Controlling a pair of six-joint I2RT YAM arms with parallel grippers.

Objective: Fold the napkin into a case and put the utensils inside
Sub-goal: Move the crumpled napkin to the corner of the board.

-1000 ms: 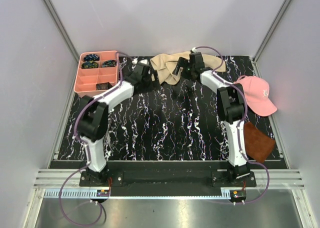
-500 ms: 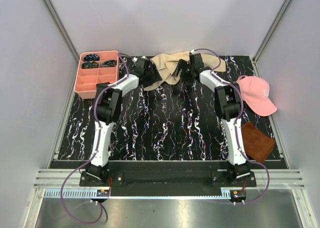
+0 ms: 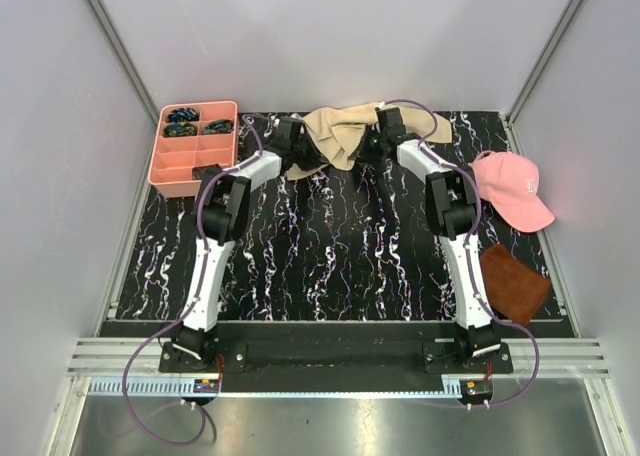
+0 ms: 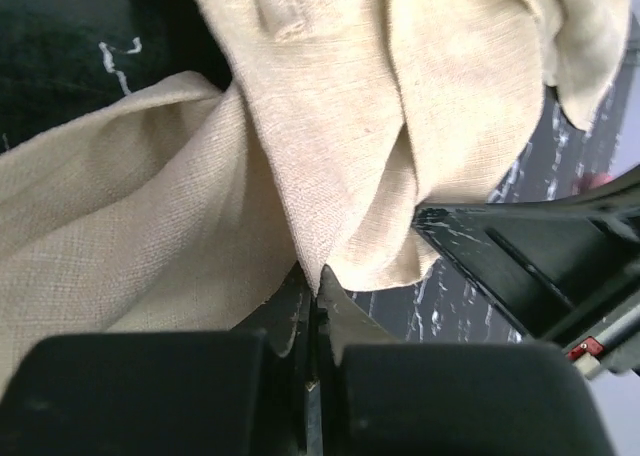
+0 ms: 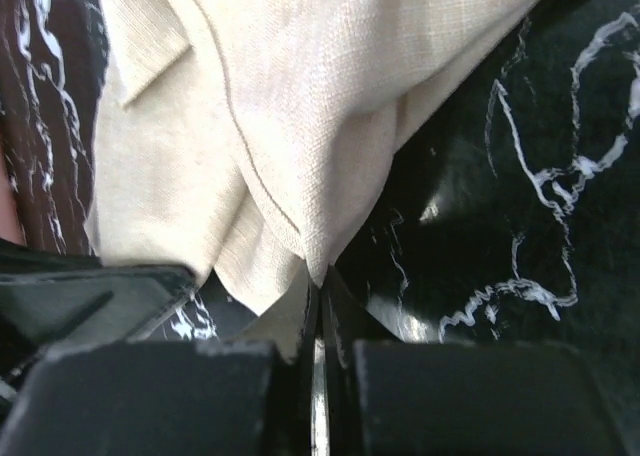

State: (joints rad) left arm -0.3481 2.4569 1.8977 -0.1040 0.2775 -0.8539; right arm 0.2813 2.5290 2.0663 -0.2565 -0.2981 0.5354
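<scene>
A black table (image 3: pixel 330 266) with white marble-like veining is filling the floor of a plain grey-walled enclosure, its surface looking smooth and faintly glossy in the right wrist view. The two white and black arms are reaching from the near edge to the far middle of it.

There the napkin (image 3: pixel 340 136) is lying in a crumpled, uneven heap against the far edge, between the two arms. It is a soft beige-tan cloth with a fine, visible linen-like weave, and it is bunching into loose folds and drooping flaps.

A salmon-pink plastic tray (image 3: pixel 176 166), rectangular with rounded corners and divided into compartments, is sitting at the far left corner. A pink baseball cap (image 3: pixel 515 188) is resting at the right edge with its brim pointing toward the near side; a small pale mark is showing on its front, too small to read. Nearer, a dark brown suede-like square (image 3: pixel 513 283) is lying flat beside the right arm.

The left end effector (image 4: pixel 318 284) is pinching a pointed fold at the left side of the napkin, its dark jaws pressing together on the cloth. The right end effector (image 5: pixel 320 284) is gripping a fold at the napkin's right side the same way.

Small dark blue-green items (image 3: pixel 183 116) are sitting in the tray's far compartments.
</scene>
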